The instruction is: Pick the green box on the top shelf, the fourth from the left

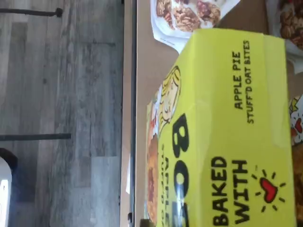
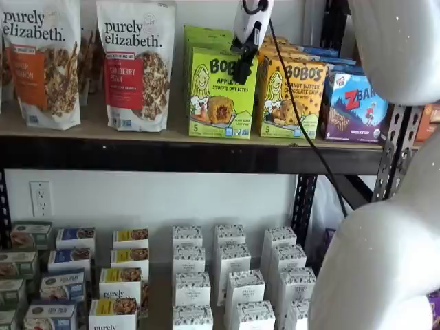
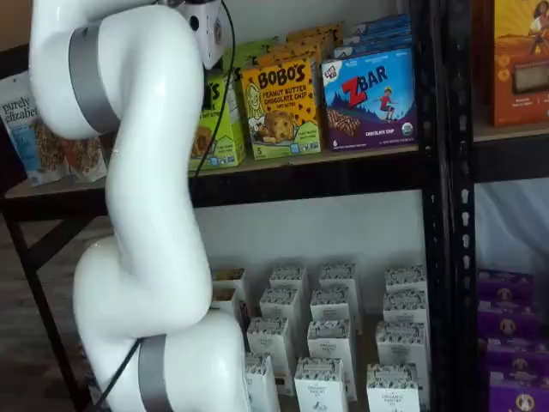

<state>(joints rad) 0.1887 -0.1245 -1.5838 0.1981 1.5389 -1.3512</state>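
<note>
glossy lime carton, the green box (image 2: 221, 93), flat-faced, on tan board.

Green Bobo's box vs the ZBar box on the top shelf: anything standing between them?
Yes: the orange-yellow Bobo's peanut butter box stands between the green box and the ZBar box, in both shelf views.

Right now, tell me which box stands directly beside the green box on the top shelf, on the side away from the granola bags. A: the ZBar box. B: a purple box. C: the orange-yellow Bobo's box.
C: the orange-yellow Bobo's box stands right next to the green box; the ZBar box comes after it.
</note>
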